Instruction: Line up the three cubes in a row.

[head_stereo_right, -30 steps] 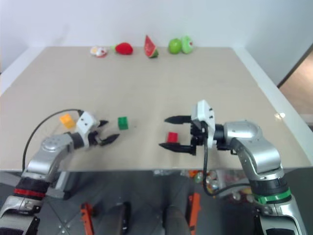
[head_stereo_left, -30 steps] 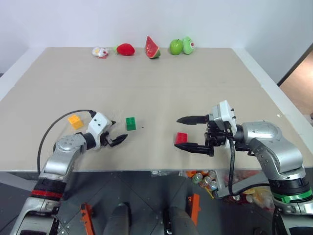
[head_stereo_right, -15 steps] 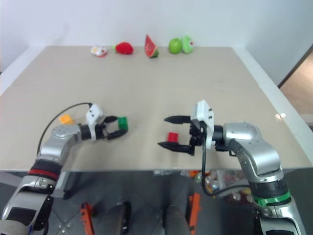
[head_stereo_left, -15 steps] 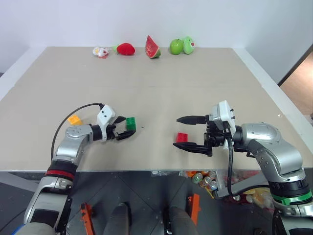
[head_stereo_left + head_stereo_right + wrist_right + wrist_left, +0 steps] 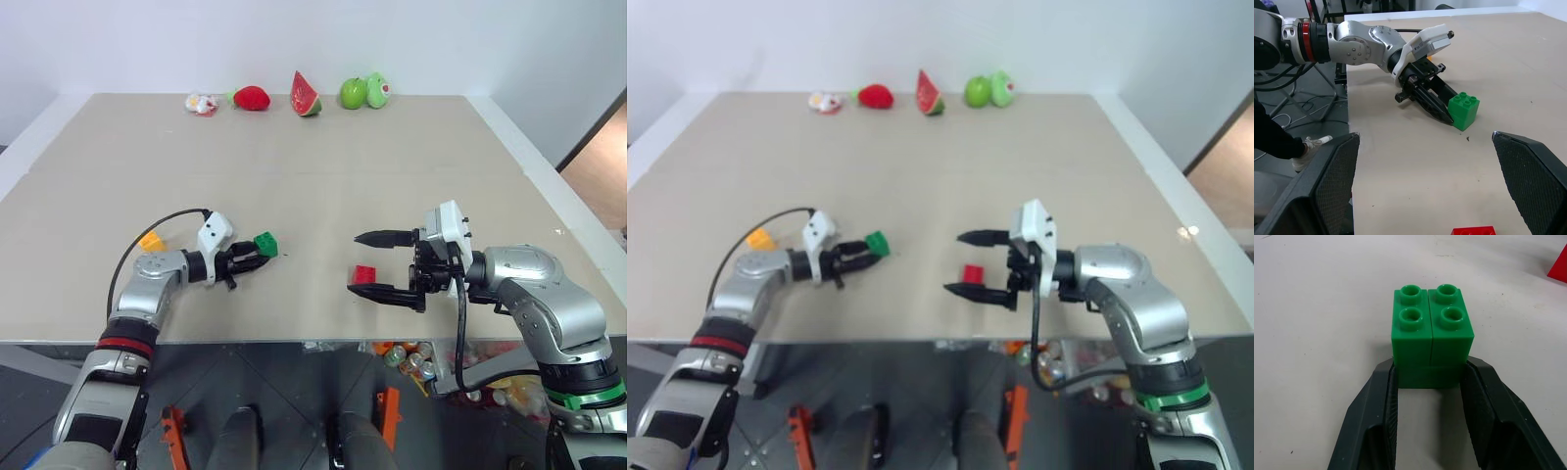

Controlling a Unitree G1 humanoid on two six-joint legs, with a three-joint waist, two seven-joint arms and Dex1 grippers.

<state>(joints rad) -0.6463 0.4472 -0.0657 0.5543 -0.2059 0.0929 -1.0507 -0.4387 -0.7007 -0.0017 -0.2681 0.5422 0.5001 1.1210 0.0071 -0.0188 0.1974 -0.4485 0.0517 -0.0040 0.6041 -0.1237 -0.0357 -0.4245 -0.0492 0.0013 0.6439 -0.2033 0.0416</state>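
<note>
Cubes are sitting spread across the near part of the beige table [image 5: 313, 186], not yet in a row. Farthest left, the yellow-orange cube [image 5: 150, 240] is lying just beside the left forearm, partly hidden behind it. Next, the left gripper [image 5: 257, 258] is clamping the green cube [image 5: 1432, 335] by its lower rear edge, fingers [image 5: 1374, 431] pressing on both sides while most of the brick is sticking out past the tips. That shallow hold is the main risk: the brick is looking tilted in the head views, so on a lift or a slide it may be pivoting out of the pinch, tipping over, or skidding askew and ending up out of line.

Further right, the red cube [image 5: 364, 275] is resting on the table below the spread fingers of the right gripper [image 5: 369, 264], which is standing wide and gripping nothing. If that gripper is closing while the cube sits off-centre, one finger could be knocking it away first.

Both arms are working toward the same middle patch, so a collision between them is another hazard. The toy fruits [image 5: 306, 95] along the far edge are staying well apart from all this.
</note>
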